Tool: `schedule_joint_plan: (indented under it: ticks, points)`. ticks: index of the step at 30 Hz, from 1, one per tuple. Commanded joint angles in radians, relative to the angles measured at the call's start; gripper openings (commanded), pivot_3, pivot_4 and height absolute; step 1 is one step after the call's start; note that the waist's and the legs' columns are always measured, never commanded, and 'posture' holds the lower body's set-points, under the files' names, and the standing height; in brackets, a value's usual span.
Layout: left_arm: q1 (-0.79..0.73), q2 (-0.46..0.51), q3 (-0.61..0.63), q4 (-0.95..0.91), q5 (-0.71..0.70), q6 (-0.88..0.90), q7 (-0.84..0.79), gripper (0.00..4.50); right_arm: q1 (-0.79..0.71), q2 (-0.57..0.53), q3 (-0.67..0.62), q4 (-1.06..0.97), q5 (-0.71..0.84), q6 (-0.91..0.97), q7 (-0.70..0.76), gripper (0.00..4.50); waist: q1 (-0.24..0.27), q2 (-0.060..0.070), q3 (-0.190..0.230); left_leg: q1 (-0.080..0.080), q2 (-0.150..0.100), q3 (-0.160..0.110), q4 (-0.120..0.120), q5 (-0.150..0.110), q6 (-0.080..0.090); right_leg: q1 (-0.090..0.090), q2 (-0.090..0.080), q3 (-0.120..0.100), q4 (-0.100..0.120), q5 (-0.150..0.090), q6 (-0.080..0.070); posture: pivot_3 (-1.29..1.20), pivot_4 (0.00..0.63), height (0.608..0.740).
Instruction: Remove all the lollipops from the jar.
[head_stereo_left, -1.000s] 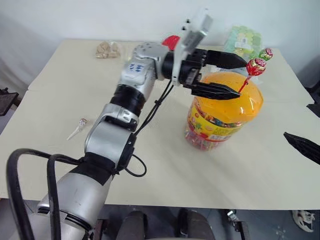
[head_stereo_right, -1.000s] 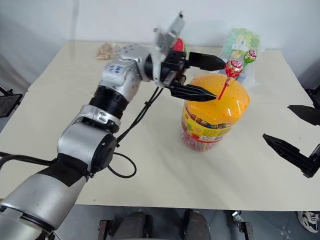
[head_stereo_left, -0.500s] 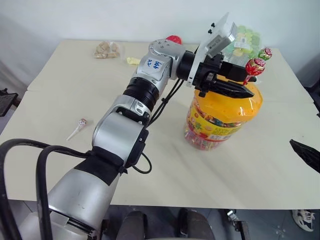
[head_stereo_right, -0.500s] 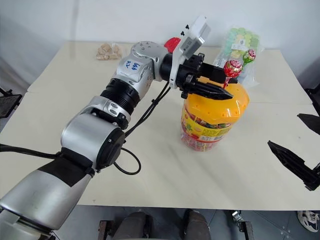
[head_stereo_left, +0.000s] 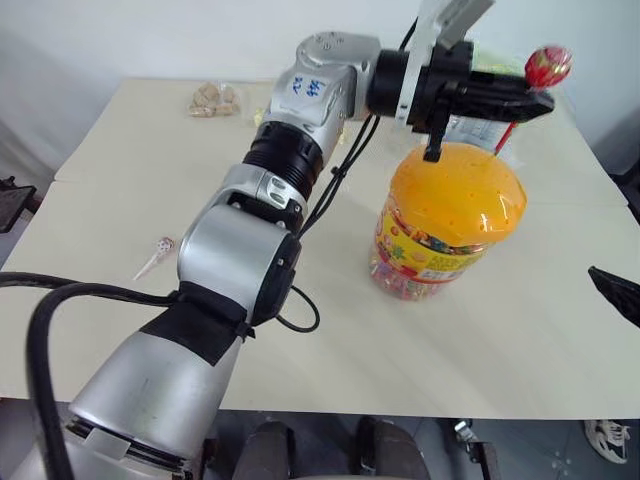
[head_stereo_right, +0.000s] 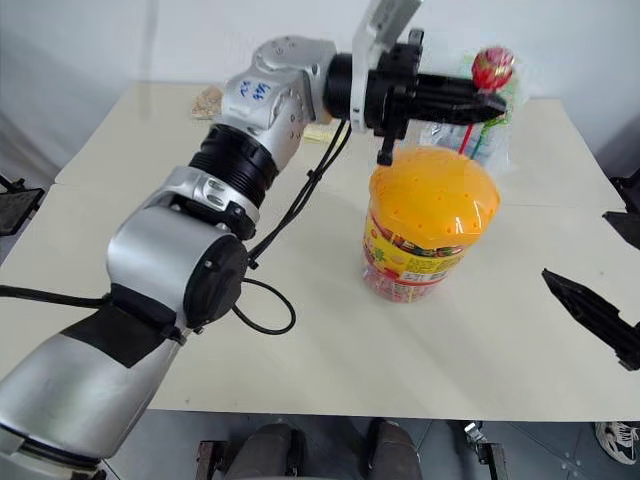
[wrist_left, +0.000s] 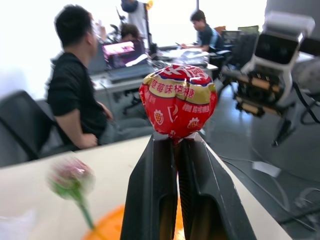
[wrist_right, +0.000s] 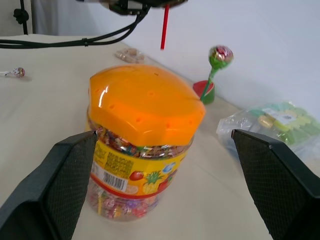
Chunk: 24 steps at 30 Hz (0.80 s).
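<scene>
Your left gripper (head_stereo_left: 535, 100) has clamped the red wrapped lollipop (head_stereo_left: 547, 66) and lifted it clear above the orange-lidded clear plastic jar (head_stereo_left: 448, 222) on the tabletop (head_stereo_left: 120, 210); your right gripper (wrist_right: 165, 185) stays open.

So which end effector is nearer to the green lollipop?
Left. The left end effector, shut on the red lollipop, is just above the jar holding the green lollipop; the open right end effector is off beside the jar.

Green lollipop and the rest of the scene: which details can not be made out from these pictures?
- Green lollipop: blurred in the left wrist view; the left end effector hides it in both eye views.
- Its stick's lower end: hidden behind the jar lid in the right wrist view.
- Pinkish lollipop: too small to read its wrapper.
</scene>
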Motion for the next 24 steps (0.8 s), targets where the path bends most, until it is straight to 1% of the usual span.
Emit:
schedule_joint_plan:
  ticks: [1,3,6,8,11,13,18,21,24]
  points:
    - [-0.052,0.049,0.059,-0.042,-0.032,0.024,0.103,0.05,-0.021,-0.029,-0.009,0.024,0.006,-0.015,0.010,4.50,0.000,0.000,0.000,0.000,0.000,0.000,0.000,0.000,0.000,0.000,0.000,0.000,0.000,0.000,0.000,0.00,0.150,0.740]
    - [-0.054,0.091,0.064,-0.046,-0.015,0.069,0.174,0.05,-0.029,-0.040,-0.005,0.035,0.002,-0.013,0.019,4.50,-0.001,0.000,0.000,0.000,0.000,0.000,0.000,0.000,0.000,0.000,0.000,0.000,0.000,0.000,0.000,0.00,0.150,0.740]
    - [-0.028,0.175,0.022,-0.057,0.047,0.166,0.235,0.05,-0.042,-0.059,0.000,0.059,-0.004,-0.009,0.034,4.50,-0.004,0.000,0.000,0.000,0.000,0.000,0.000,0.000,0.000,0.000,0.000,0.000,0.000,0.000,0.000,0.00,0.150,0.740]
    - [0.019,0.252,-0.057,-0.071,0.133,0.270,0.270,0.05,-0.054,-0.076,0.009,0.083,-0.009,-0.007,0.048,4.50,-0.004,0.000,0.000,0.000,0.000,0.000,0.000,0.000,0.000,0.000,0.000,0.000,0.000,0.000,0.000,0.00,0.150,0.740]
    - [0.124,0.362,-0.191,-0.130,0.252,0.461,0.276,0.05,-0.089,-0.108,0.047,0.125,-0.022,-0.008,0.068,4.50,-0.013,0.001,0.000,0.002,0.000,0.002,-0.001,0.000,0.000,0.000,0.000,0.002,0.001,0.000,0.000,0.00,0.150,0.740]
    - [0.201,0.417,-0.247,-0.214,0.286,0.591,0.262,0.05,-0.116,-0.125,0.076,0.149,-0.032,-0.010,0.081,4.50,-0.023,0.001,0.000,0.002,0.000,0.002,-0.001,0.000,0.000,0.000,0.000,0.002,0.002,0.000,0.000,0.00,0.150,0.740]
    - [0.464,0.585,-0.375,-0.556,0.302,0.907,0.176,0.05,-0.202,-0.155,0.170,0.209,-0.056,-0.018,0.109,4.50,-0.025,-0.002,0.001,-0.002,0.000,0.002,0.000,0.000,-0.001,-0.004,0.000,0.003,0.003,0.000,0.000,0.00,0.150,0.740]
    - [0.602,0.680,-0.431,-0.731,0.281,1.028,0.154,0.05,-0.252,-0.164,0.220,0.237,-0.072,-0.019,0.122,4.50,-0.022,-0.002,0.001,-0.002,0.000,0.003,0.000,0.000,-0.001,-0.005,0.000,0.004,0.003,0.000,0.000,0.00,0.150,0.740]
    - [0.674,0.760,-0.494,-0.839,0.255,1.137,0.131,0.05,-0.289,-0.168,0.255,0.256,-0.085,-0.019,0.132,4.50,-0.020,-0.002,0.001,-0.002,0.000,0.003,0.001,0.000,-0.001,-0.005,0.000,0.004,0.003,0.000,0.000,0.00,0.150,0.740]
